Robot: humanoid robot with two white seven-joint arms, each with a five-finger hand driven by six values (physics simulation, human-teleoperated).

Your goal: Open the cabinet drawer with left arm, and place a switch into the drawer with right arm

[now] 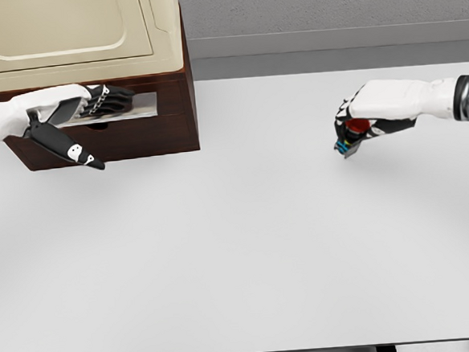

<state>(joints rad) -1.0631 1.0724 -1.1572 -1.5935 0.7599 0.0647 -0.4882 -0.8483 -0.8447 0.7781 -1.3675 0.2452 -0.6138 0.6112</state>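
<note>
White bench (248,255), left hand (93,104) with fingers curled on the wooden cabinet's (135,139) drawer handle (113,110), right hand (367,114) pinching a red-buttoned switch (351,136) above the bench.

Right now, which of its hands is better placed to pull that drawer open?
The left hand: its fingers already rest on the drawer handle of the cabinet. The right hand is far across the table, gripping the switch.

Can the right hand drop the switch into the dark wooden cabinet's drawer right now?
Probably not: the drawer looks barely open, with the left hand at its front, and the right hand holds the red-buttoned switch far off.
</note>
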